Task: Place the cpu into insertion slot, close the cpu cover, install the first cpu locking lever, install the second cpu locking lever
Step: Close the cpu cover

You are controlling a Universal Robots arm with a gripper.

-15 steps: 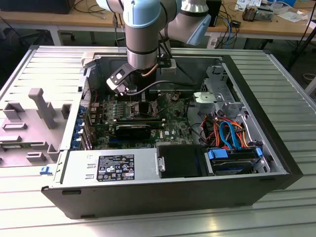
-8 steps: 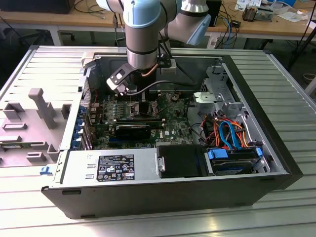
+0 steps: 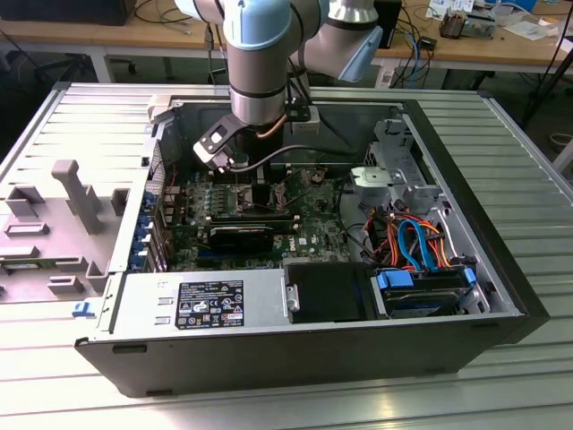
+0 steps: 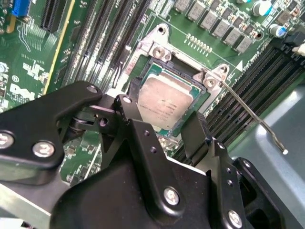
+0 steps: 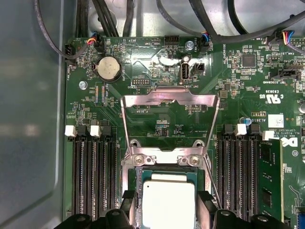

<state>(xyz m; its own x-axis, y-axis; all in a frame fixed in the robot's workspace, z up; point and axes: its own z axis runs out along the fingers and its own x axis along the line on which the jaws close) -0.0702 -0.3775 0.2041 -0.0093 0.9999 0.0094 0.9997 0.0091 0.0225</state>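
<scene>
Second wrist view, socket area.

1. Gripper (image 4: 161,121): black, two-fingered. Its fingers (image 4: 131,117) stand one on each side of the chip and lie a little clear of its opposite edges. Judged released, not clamped on it.
2. The cpu (image 4: 167,102): flat square with a dull silver top and a green rim. It lies level inside the insertion slot (image 4: 135,87), directly between the fingertips. It appears seated or all but seated, but full seating cannot be confirmed.
3. Cpu cover (image 5: 169,97), first wrist view: silvery frame plate, swung fully open. It lies back over the green circuit board (image 5: 238,95) on the far side of the socket from the gripper. Its long arms run straight away from the hinge edge, so the window is well clear of the chip.
4. Locking lever (image 4: 252,119): thin metal rod, unlatched. Its long axis runs from the socket corner out across the memory slots (image 4: 267,71), beside the nearer finger and apart from it.

Exterior view: the arm (image 3: 260,63) reaches straight down into the open computer case (image 3: 295,354), over the board.
</scene>
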